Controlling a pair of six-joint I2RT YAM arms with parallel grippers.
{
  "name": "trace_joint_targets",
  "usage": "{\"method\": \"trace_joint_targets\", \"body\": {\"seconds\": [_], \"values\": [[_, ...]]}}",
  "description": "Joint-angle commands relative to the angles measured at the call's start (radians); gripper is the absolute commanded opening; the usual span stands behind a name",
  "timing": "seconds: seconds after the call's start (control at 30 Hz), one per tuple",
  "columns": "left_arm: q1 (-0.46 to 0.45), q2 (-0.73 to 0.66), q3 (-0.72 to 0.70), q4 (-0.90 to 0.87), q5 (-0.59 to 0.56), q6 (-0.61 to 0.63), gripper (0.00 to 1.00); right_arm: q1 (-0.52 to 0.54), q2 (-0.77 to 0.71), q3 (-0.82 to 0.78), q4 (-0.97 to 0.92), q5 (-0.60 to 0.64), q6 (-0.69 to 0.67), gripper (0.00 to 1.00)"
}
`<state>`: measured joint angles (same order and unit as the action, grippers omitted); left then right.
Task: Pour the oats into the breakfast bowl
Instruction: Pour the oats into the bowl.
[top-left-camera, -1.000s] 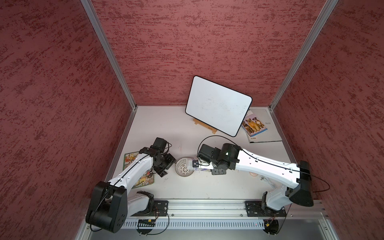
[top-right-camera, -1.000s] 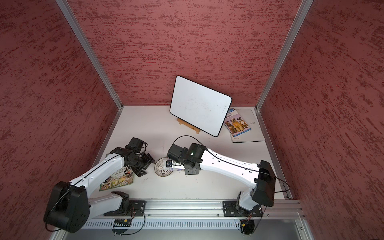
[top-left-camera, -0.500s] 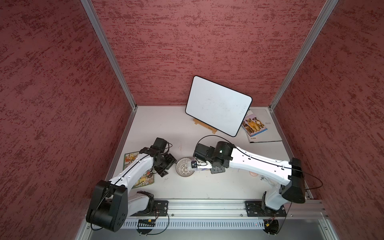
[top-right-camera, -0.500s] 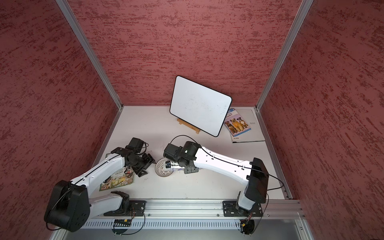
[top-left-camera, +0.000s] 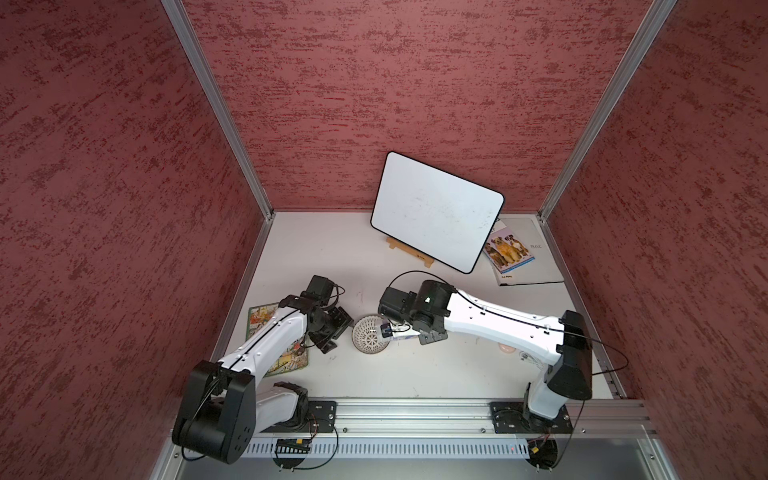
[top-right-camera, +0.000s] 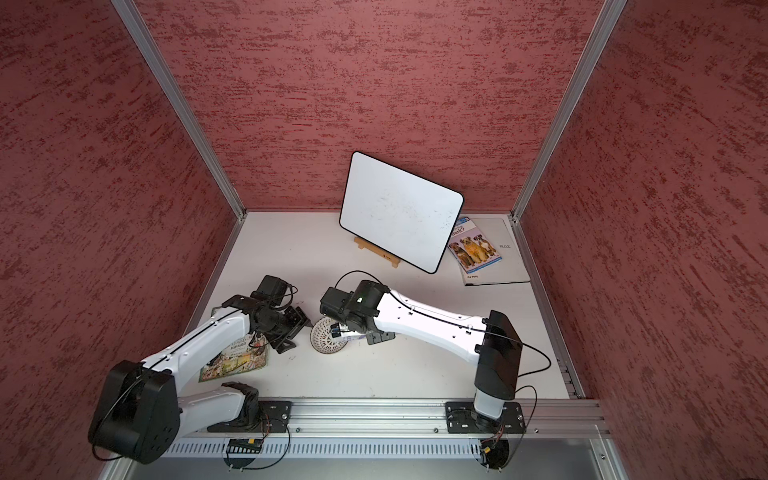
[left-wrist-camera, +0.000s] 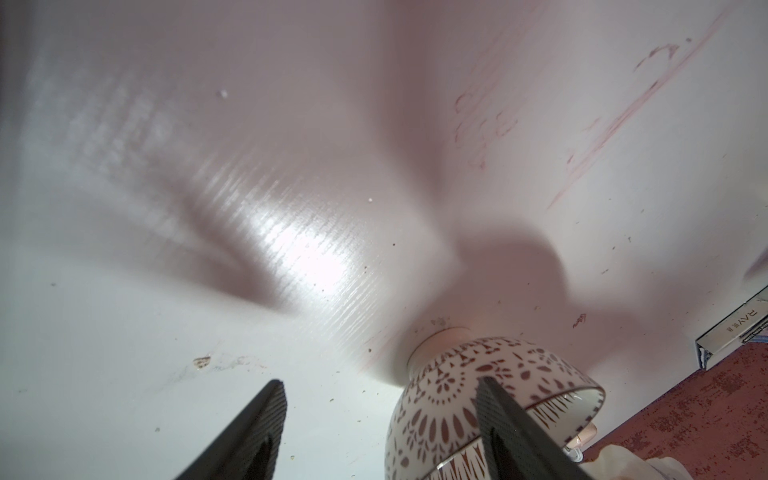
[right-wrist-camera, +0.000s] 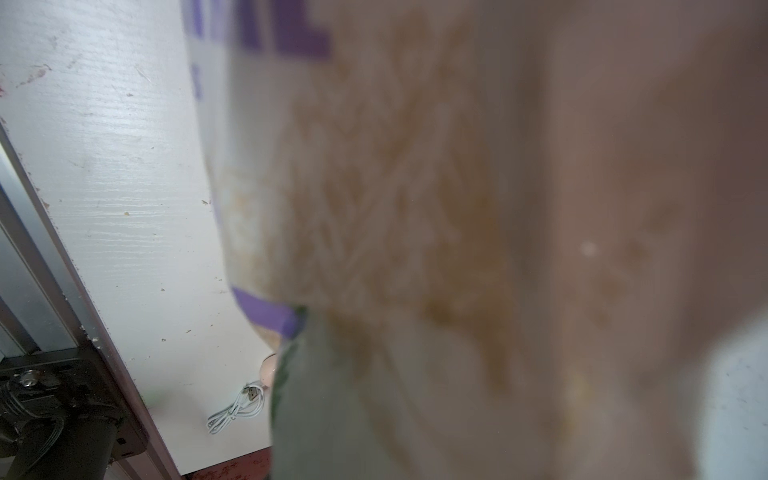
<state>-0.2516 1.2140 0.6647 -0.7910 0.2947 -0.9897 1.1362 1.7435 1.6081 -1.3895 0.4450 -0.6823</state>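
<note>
Since a second ago the right arm has stretched further toward 9 o'clock, bringing the oats pouch up to the breakfast bowl. The bowl and the left arm lie as before.

In both top views the pouch hangs off the surface at the bowl's 3 o'clock side, its blue-marked end reaching over the rim. How far it is tipped cannot be told. It fills the right wrist view, blurred: pale beige oat flakes behind clear film, beside violet-blue lettering. The right gripper clasps the pouch, though its fingers are hidden.

The bowl stands upright on its foot near the middle of the surface, its dark lattice showing inside. At its 9 o'clock the left gripper sits with jaws spread wide, gripping nothing. One finger crosses in front of the bowl's patterned outer wall, and whether it touches cannot be told.

Further toward 9 o'clock, under the left arm, lies a picture book. A pinkish disc and a coiled white cable lie toward 3 o'clock, well apart from the bowl. At 1 o'clock a whiteboard leans on a wooden easel. Beside it a dog book rests on a grey folder.
</note>
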Motion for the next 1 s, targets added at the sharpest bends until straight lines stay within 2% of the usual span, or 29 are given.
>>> {"method": "trace_joint_targets", "body": {"seconds": [0.0,0.97], "values": [[0.003,-0.001,-0.019,0.009,0.019,0.016,0.75,0.002,0.001,0.069,-0.025,0.105,-0.028,0.0],[-0.009,-0.004,-0.024,0.033,0.055,0.01,0.73,0.02,0.082,0.129,-0.001,0.225,-0.136,0.0]]}}
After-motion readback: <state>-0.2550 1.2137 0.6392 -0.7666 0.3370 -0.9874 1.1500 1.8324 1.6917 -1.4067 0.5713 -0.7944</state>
